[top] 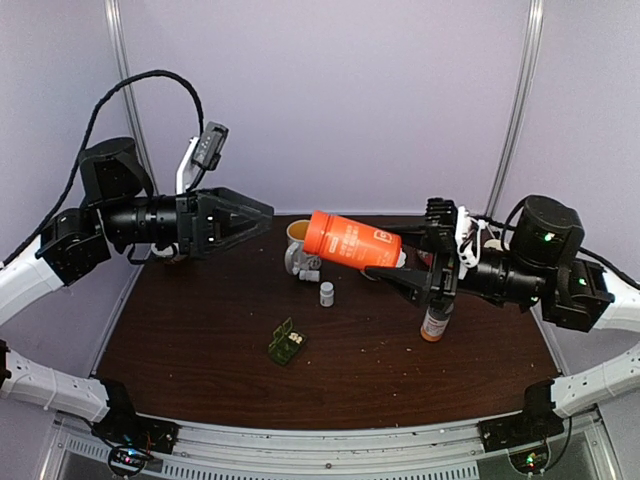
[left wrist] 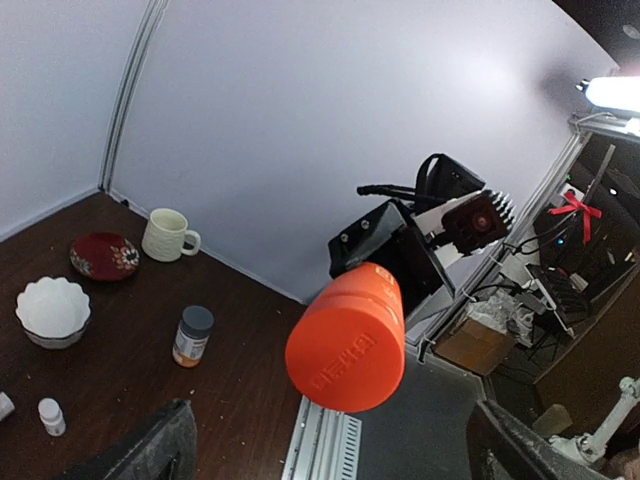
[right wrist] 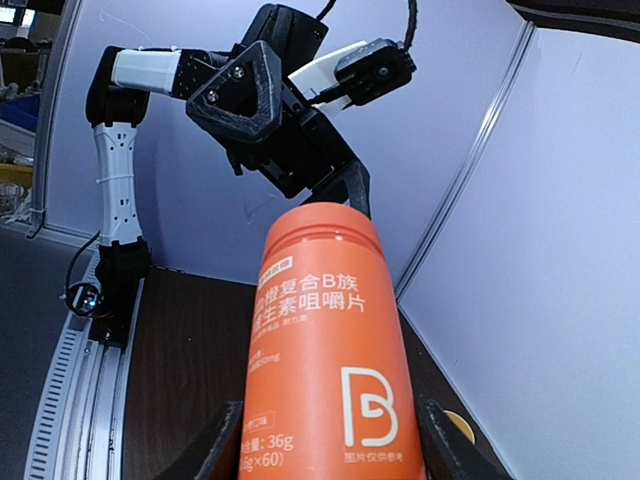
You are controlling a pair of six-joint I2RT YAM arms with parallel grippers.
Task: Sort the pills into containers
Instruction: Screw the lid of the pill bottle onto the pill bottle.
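L arm (top: 150, 220): left jaws wide apart, nothing betw. them. Its fingers (left wrist: 150, 450) show only at the bottom corners of the wrist view. Straight ahead of the left jaws, near but not touching, is the cap end of the orange bottle (top: 352, 241).

R arm (top: 530, 265): right jaws clamped on the orange bottle's body, a finger (right wrist: 225, 445) on each side. The bottle is held above the table (top: 200, 340), lying roughly sideways w/ cap end toward the left jaws.

Pill box (top: 287, 342): dark green, lid hinged up, sitting on the table. It's below & betw. the two sets of jaws, well apart from both, a bit closer to the left jaws' side. Contents too small to tell.

Other items:
- Tiny white bottle (top: 327, 293) stands on the table under the orange bottle's cap end.
- Amber bottle w/ dark cap (top: 435, 325) stands just under the right jaws.
- Mug (top: 296, 234) sits behind the cap end, partly hidden.
- White bowl (left wrist: 52, 310) & red dish (left wrist: 105, 255) lie on the table, off to one side of the left jaws.
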